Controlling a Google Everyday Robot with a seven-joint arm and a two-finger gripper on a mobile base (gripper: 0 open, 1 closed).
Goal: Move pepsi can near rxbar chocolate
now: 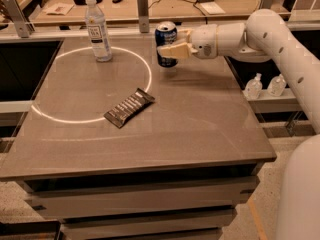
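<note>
**Camera view: gripper clamped on the can at the table's far edge**

The white arm (280,39) reached in from the right side, its thick forearm sloping up to the left and the wrist turned so the gripper (165,48) pointed sideways across the back of the table (200,129). The gripper sat at the far edge of the tabletop, right of centre. Its tan fingers (171,50) pinched the pepsi can (166,33): the near one lay across the can's front at mid-height, while the far one was hidden behind it.

The pepsi can stood upright in that grip, dark blue with a silver top and pale markings on its side. Whether its base touched the surface or hung just above it could not be told; a small shadow lay beneath it. It was just outside the right rim of a white ring (60,120) marked on the tabletop.

The rxbar chocolate (130,107) lay flat and slantwise near the middle of the table, a dark brown wrapper with pale lettering, crossing the ring's near-right arc. It was well apart from the can, nearer the camera and to the left. A clear bottle (98,31) stood upright at the ring's far side, left of the can.
</note>
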